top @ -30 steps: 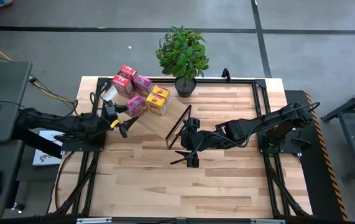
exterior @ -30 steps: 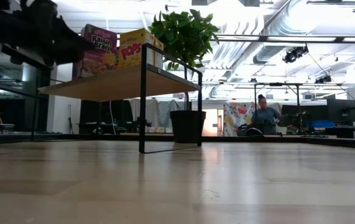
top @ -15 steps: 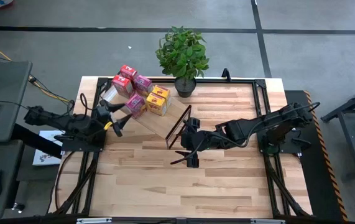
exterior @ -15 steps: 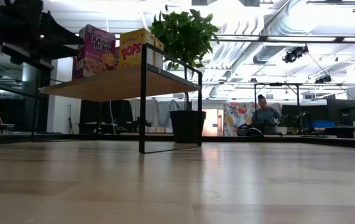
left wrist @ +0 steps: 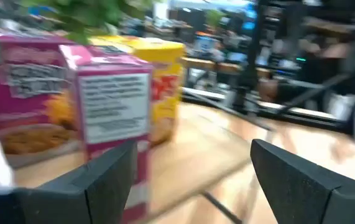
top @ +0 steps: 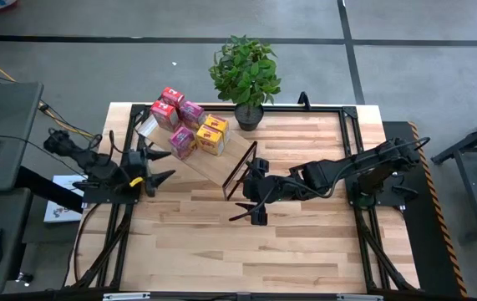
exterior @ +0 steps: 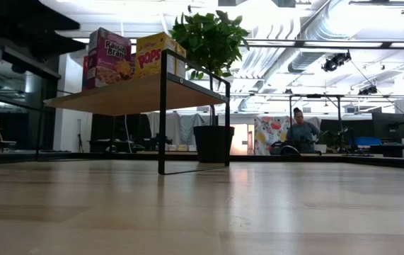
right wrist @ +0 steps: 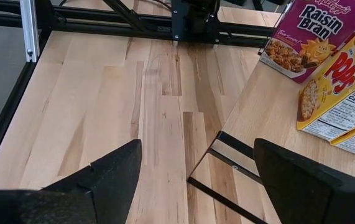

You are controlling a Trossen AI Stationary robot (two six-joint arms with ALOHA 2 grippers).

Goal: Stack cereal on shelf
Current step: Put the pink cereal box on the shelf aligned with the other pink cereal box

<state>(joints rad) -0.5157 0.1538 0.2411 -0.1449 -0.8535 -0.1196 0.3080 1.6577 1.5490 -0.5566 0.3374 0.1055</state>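
Six cereal boxes [top: 186, 126] standing on the shelf [top: 217, 163] near the table's far left corner. Left gripper [top: 156, 168] spread, empty, beside the left edge. Right gripper [top: 253, 203] spread, mid-table.

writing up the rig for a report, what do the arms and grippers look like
Both arms are dark, near black, jointed, and mounted at the table's side rails. The left gripper has two tapering black fingers and a yellow-orange mark at its base. The right gripper is all black, with broad, wedge-shaped fingers.
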